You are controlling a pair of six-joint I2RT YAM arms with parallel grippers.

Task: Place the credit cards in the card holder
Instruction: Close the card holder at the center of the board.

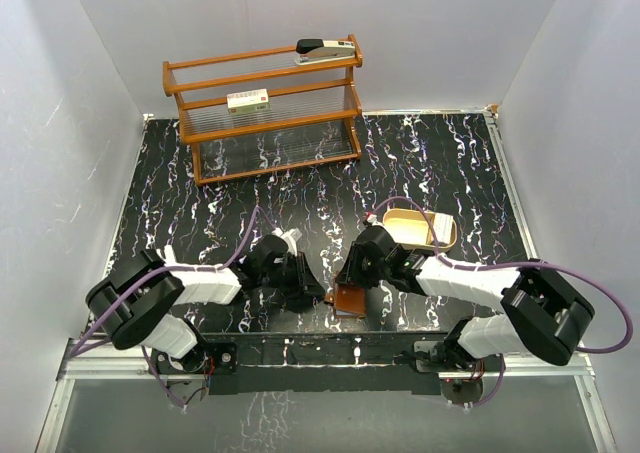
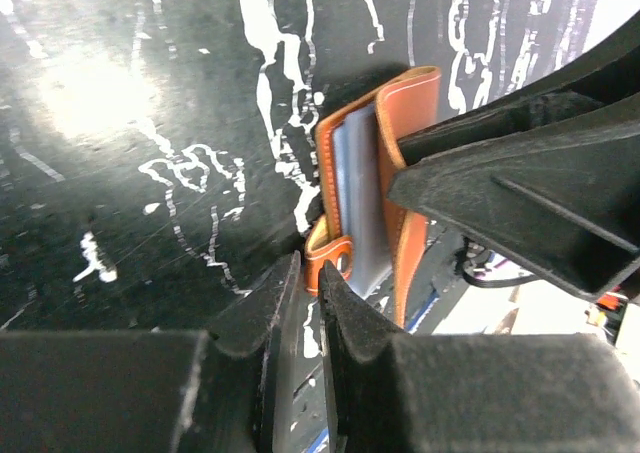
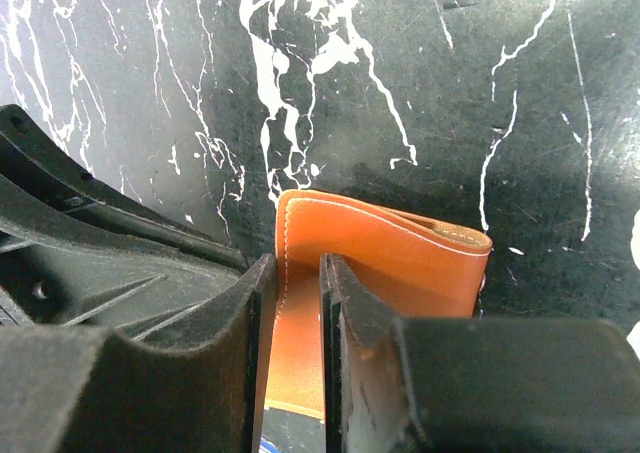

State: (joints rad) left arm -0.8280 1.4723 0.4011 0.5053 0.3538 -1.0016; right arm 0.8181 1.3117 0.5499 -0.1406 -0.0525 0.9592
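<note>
The card holder, a brown leather wallet, stands on edge at the near middle of the table between both grippers. In the left wrist view its cover is folded partly over a pale blue-grey credit card inside, and the snap tab hangs at the bottom. My left gripper has its jaws a narrow slit apart with nothing between them, tips right at the tab. My right gripper grips the holder's leather cover between its fingers.
A shallow tan tray lies just behind the right arm. At the back stands a wooden rack with a stapler on top and a white box with a red label. The table's near edge is right in front of the wallet.
</note>
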